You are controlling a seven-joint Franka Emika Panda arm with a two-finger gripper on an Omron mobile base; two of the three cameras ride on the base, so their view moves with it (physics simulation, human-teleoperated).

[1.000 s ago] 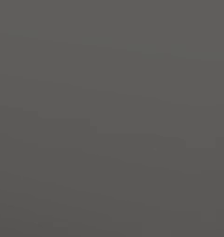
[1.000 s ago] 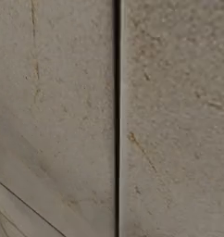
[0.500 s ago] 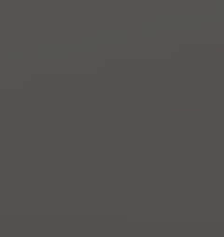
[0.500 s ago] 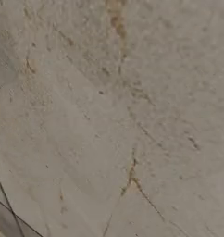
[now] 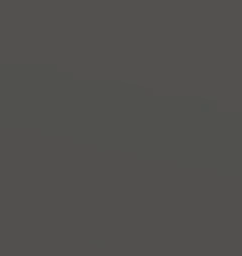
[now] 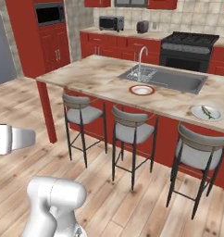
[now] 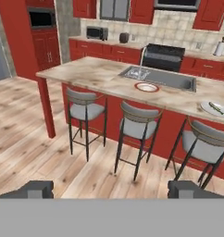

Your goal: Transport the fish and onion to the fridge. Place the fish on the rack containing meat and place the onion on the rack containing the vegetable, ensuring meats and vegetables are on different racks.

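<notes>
Fish (image 6: 207,111) lies on a white plate (image 6: 196,111) near the right end of the island (image 6: 90,74), a thin greenish sliver too small to make out further; in the hand view the same fish (image 7: 216,108) sits on its plate (image 7: 206,108), cut by the right edge. I cannot pick out the onion with any certainty. A red-rimmed bowl (image 6: 142,90) stands on the island just in front of the sink (image 6: 171,78), touching nothing else, and what it holds is not clear.

No writing, brand or label can be read anywhere: the microwave (image 6: 110,22), the toaster (image 6: 142,26) and the wall oven (image 6: 49,13) are too small and soft for any lettering. The stove (image 6: 190,44) is set into the back counter beyond the sink.

Three grey stools (image 6: 128,131) stand along the near side of the island, the rightmost partly hiding the red panel behind it. A grey slab at the far left edge (image 6: 3,51) is cut off, and I cannot tell what it is.

The left base view is a flat dark grey surface (image 5: 121,128) with nothing to distinguish.

The gripper (image 7: 111,190) shows its two dark fingertips (image 7: 35,189) far apart at the bottom of the hand view, wide open, with nothing between them.
</notes>
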